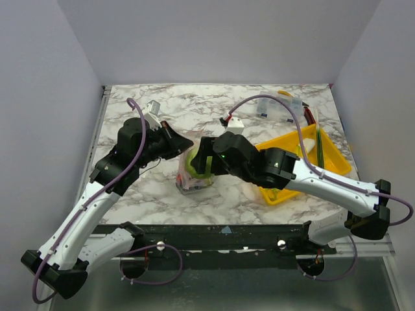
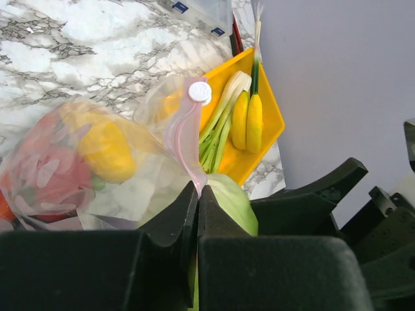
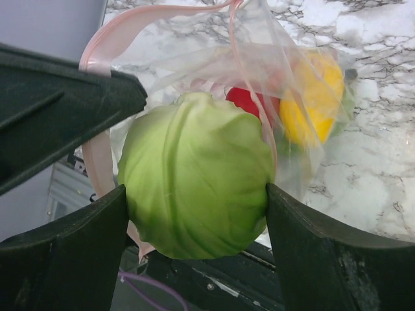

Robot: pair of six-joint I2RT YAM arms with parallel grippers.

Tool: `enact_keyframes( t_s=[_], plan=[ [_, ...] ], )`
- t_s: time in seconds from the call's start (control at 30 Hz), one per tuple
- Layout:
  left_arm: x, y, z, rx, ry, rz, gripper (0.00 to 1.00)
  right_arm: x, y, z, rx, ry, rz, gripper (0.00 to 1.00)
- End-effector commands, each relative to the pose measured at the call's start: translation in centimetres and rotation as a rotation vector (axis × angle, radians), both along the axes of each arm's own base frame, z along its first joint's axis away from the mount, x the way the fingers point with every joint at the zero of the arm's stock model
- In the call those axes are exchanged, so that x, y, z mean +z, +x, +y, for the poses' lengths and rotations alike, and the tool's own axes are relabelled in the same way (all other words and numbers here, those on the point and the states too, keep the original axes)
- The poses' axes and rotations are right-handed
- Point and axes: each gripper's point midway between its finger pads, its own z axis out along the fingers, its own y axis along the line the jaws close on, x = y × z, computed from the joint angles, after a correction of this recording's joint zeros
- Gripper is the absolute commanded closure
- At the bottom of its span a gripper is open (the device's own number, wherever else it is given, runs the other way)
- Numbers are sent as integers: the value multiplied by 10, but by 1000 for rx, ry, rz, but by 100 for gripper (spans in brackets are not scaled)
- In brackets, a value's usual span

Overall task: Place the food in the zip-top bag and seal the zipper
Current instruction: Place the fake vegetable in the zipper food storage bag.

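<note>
**Bag.** The bag hangs in the air between the two arms, mouth turned up and toward the right arm. A yellow piece and a red piece are already inside.

**Left arm.** The left fingers are pinched fully together on the zipper, with only the thin strip between them. This grip lifts one lip of the mouth and keeps the limp plastic from collapsing, so the opening holds its shape for loading.

**Right arm.** The right fingers are spread wide and clamp the cabbage on its two opposite sides. The cabbage sits right at the mouth, with the pink strip looping over and beside it. You cannot tell from these views whether it has passed the rim.

**Judgement.** Treat the step in hand as insertion of the cabbage. It is nearly as broad as the opening, so expect the free lip to catch on it. Keep the left grip firm, or the bag is likely to drop.

**Outstanding.** The bananas and green stalks lie in the tray, well apart from the bag. The zipper is unsealed.
</note>
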Motion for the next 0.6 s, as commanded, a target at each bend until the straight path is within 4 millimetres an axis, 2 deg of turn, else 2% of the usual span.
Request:
enact_keyframes(
  t_s=[0.0, 0.07, 0.13, 0.23, 0.3, 0.33, 0.37, 0.4, 0.47, 0.57],
  plan=[
    [19, 0, -2, -25, -13, -46, 100, 18, -8, -19, 40, 53, -36, 15],
    [19, -2, -6, -50, -33, -38, 100, 12, 0, -11, 50, 80, -41, 16],
    [21, -4, -10, -73, -55, -32, 100, 8, 7, 6, 59, 100, -54, 26],
    [22, -9, -11, -90, -72, -27, 100, 6, 19, 28, 40, 153, -62, 62],
    [23, -11, -10, -88, -78, -32, 100, 8, 23, 33, 24, 204, -83, 64],
    [24, -11, -9, -86, -79, -33, 100, 10, 25, 33, 9, 242, -93, 64],
    [24, -12, -8, -86, -82, -36, 100, 14, 27, 34, 5, 285, -114, 58],
    [25, -13, -8, -89, -86, -34, 100, 14, 29, 33, -2, 297, -128, 47],
    [28, -16, -10, -105, -102, -35, 100, 4, 37, 33, -22, 253, -151, 25],
    [30, -16, -12, -112, -115, -37, 100, -18, 44, 40, -8, 125, -122, 11]
  ],
)
